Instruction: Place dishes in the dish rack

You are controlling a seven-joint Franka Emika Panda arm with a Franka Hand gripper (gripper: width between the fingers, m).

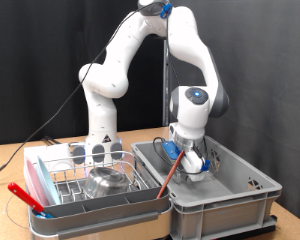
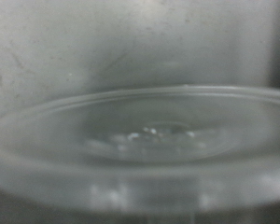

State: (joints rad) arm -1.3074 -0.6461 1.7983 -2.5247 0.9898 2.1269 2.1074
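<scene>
The dish rack [image 1: 65,185], a wire grid on a grey tray, stands at the exterior view's lower left. A shiny steel bowl [image 1: 108,180] sits in it. Clear glass cups [image 1: 98,152] stand at its back. My gripper [image 1: 195,165] is lowered into the grey plastic crate [image 1: 225,200] at the right. Its fingers are hidden by the hand and the crate. The wrist view is filled by the rim of a clear glass cup [image 2: 140,95], very close and blurred, against the grey crate floor. No fingers show there.
A thin red-brown stick [image 1: 164,180] leans over the crate wall between rack and crate. A blue mount sits on the hand. A red-handled utensil [image 1: 20,192] sticks out at the rack's left. The robot base stands behind the rack.
</scene>
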